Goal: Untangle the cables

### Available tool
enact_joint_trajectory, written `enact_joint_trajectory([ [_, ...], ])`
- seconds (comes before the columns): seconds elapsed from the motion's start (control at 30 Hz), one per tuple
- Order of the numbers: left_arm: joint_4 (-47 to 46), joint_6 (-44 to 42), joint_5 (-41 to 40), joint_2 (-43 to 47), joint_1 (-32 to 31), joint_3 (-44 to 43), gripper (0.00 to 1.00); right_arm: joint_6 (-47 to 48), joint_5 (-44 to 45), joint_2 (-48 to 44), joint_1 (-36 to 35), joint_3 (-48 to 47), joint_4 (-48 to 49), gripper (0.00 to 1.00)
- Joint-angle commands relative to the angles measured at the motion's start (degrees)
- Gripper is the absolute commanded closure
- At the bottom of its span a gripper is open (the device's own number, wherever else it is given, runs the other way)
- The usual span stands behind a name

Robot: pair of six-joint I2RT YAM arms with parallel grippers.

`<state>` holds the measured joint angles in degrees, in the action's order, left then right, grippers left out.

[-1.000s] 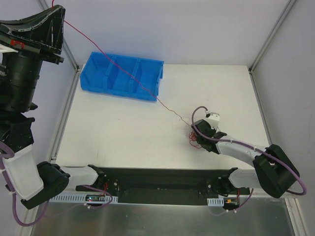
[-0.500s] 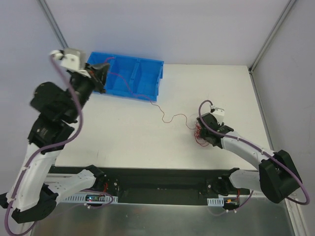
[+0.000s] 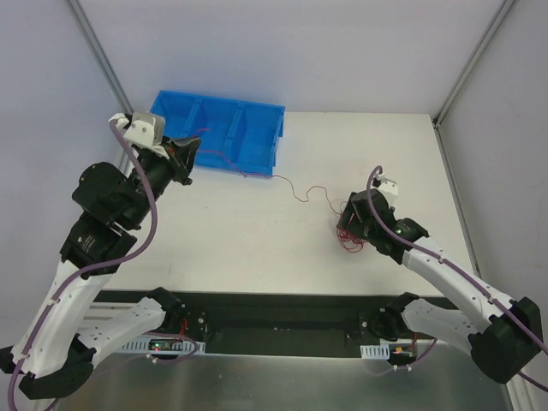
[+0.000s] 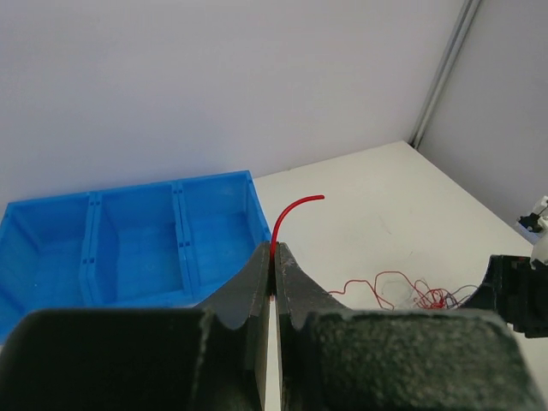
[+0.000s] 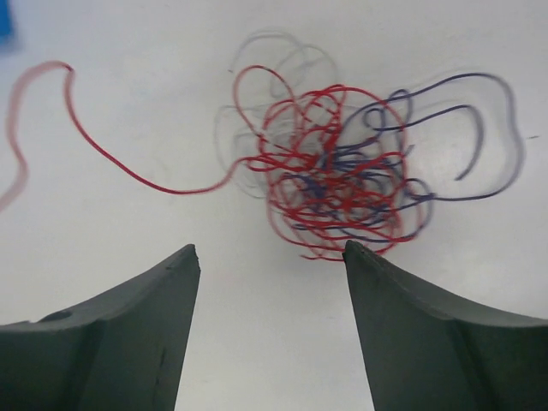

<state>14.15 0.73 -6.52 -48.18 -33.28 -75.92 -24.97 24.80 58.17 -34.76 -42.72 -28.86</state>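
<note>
**Red strand slackens as the left arm comes down**

A second ago the left end effector (image 4: 273,257) rode high at 10 o'clock, pulling the red strand (image 4: 281,218) taut. Now it sits lower, though still high, beside the blue bin (image 3: 276,137) at 11 o'clock, fingers together, clamped on the sagging strand. The right end effector (image 5: 270,257), jaws now wide apart, hovers over the cables (image 5: 338,193), bunched on the bench (image 3: 223,231) at 4 o'clock.

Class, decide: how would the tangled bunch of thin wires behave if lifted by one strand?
Probably floppy: the red strand leaving the bunch toward the left gripper lies in slack curves. Likely very light, being hair-thin. Its loops interlock, so the clump may drag along.
</note>
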Motion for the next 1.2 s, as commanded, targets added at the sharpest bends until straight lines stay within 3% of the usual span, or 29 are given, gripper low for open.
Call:
enact_joint_trajectory([
  [0.0, -4.22, 1.46, 2.13, 1.6, 1.02, 4.19, 1.0, -24.37, -4.95, -1.3, -2.93, 1.48, 10.63, 0.3],
  [0.1, -5.01, 1.2, 2.04, 1.6, 1.02, 5.6, 1.0, -34.94, 2.87, -0.87, -5.84, 3.7, 16.91, 0.27],
  [0.17, -5.36, 0.94, 1.95, 1.78, 1.02, 6.57, 1.0, -43.79, 6.13, 1.41, -5.14, 2.12, 12.46, 0.2],
  [0.27, -6.24, 0.59, 1.52, 2.39, 1.02, 8.06, 1.0, -53.58, 4.3, 4.57, -3.03, 1.32, 10.05, 0.19],
  [0.43, -7.82, 0.59, 1.25, 4.15, 1.02, 9.82, 1.0, -57.9, 5.17, 6.42, -1.36, 1.5, 10.76, 0.19],
  [0.57, -8.96, 1.2, 1.51, 4.85, 1.02, 10.97, 1.0, -63.0, 6.14, 8.53, -1.18, 2.46, 11.63, 0.33],
  [0.87, -9.49, 1.99, 2.83, 5.91, 1.02, 11.23, 1.0, -66.26, 5.79, 14.15, 1.01, 2.2, 17.51, 0.46],
  [1.1, -10.02, 2.17, 2.83, 6.35, 1.02, 11.67, 1.0, -63.63, 2.63, 14.78, 2.42, 3.34, 23.67, 0.96],
  [1.17, -10.2, 2.08, 2.48, 6.52, 1.02, 11.85, 1.0, -61.79, 1.58, 13.12, 2.94, 4.3, 24.81, 0.99],
])
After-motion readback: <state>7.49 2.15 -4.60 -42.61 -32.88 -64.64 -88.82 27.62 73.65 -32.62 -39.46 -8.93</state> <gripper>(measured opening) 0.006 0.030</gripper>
